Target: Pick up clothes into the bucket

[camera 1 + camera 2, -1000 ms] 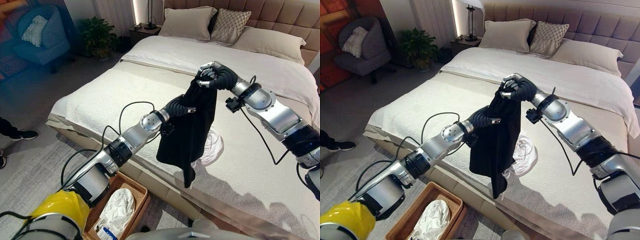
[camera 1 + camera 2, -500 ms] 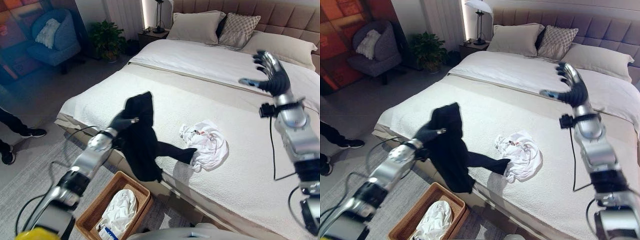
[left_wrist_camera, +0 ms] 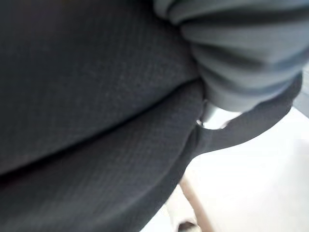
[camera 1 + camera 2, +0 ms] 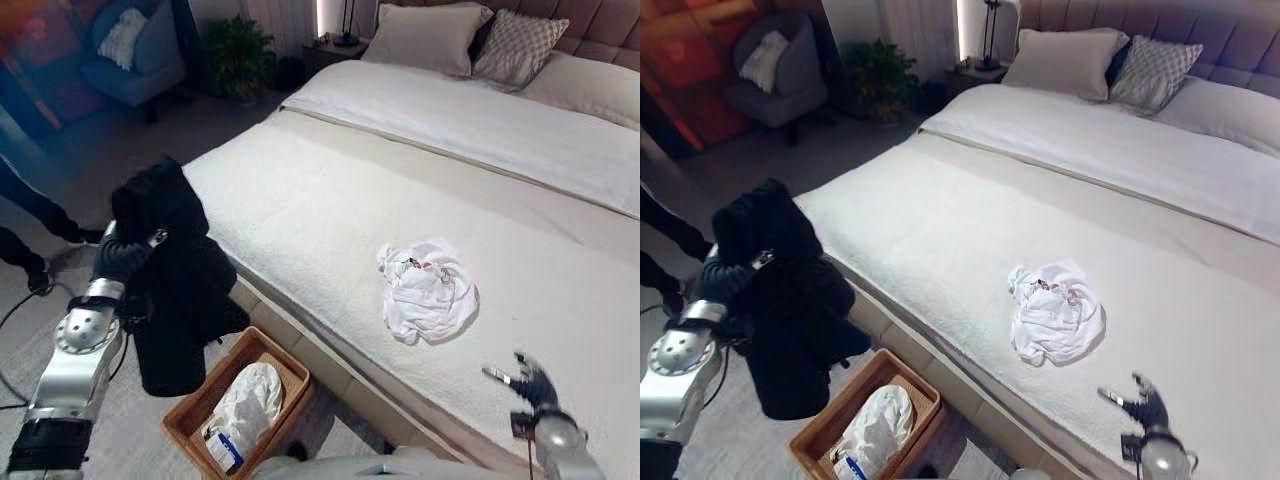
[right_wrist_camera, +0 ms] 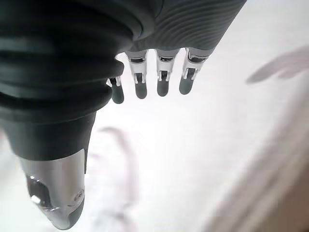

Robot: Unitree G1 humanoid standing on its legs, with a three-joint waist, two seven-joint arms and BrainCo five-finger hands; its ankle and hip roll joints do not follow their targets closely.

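Beside the bed's near edge, my left hand (image 4: 122, 258) grips the black garment (image 4: 170, 290) hanging lengthwise, up and left of the basket (image 4: 240, 400); my right hand (image 4: 525, 378) hovers open, empty.

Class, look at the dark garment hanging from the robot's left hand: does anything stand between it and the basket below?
Nothing visible does. The dark garment hangs from the left hand, beside the open basket, which already holds a white garment.

Bed (image 4: 330, 190), armchair (image 4: 140, 60), potted plant (image 4: 238, 55)
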